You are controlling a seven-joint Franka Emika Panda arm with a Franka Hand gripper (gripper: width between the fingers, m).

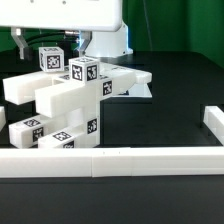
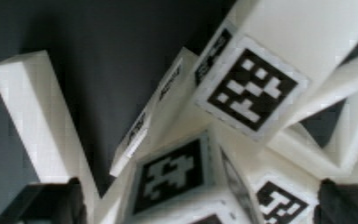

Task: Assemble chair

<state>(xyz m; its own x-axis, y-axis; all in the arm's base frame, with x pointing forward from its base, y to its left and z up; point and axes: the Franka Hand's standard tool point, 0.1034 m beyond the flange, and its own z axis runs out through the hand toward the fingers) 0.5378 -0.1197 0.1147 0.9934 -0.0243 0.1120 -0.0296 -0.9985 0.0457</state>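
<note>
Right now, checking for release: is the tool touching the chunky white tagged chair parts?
Cannot tell. In the exterior view the tool sits behind the chunky matte white tagged chair parts; neither view shows a contact or a gap.

My bench is a black table (image 1: 170, 90), matte and evenly lit, with faint sheen near its front. A long low white border wall (image 1: 110, 160) runs across the foreground and turns up at the exterior view's right. Behind the table, well beyond the wall, a green backdrop (image 1: 175, 20) fills the rear.
</note>
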